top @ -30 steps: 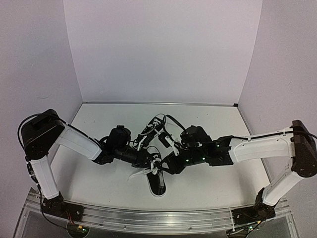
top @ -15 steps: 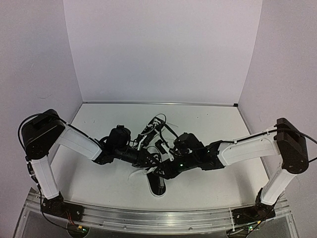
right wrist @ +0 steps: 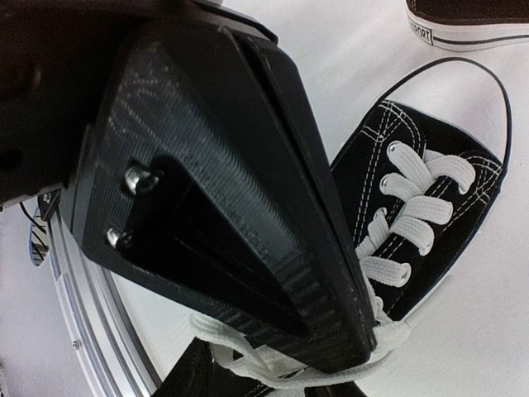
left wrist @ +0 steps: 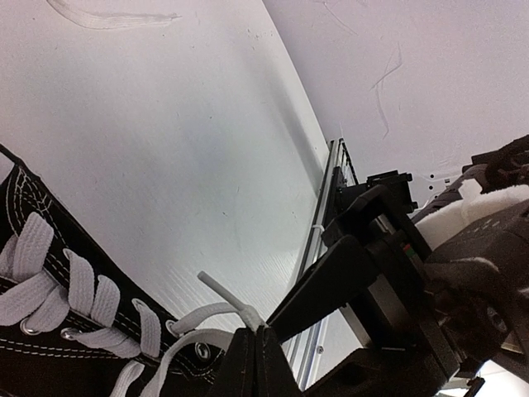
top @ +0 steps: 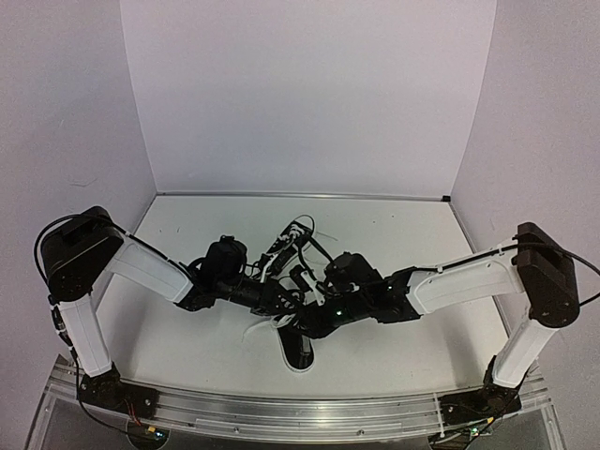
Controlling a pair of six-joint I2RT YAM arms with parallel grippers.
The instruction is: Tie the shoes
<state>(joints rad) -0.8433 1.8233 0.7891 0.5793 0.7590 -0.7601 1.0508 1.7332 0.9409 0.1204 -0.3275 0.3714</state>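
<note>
Lace (left wrist: 223, 294) pinched in left gripper (left wrist: 254, 332), over shoe (left wrist: 33, 357)

Near shoe (top: 299, 354) mostly hidden from above.

Soft, even light leaves only faint shadows on the white table (top: 403, 244); the overhead view bows at its edges, the wrist views bright and fairly sharp.
</note>
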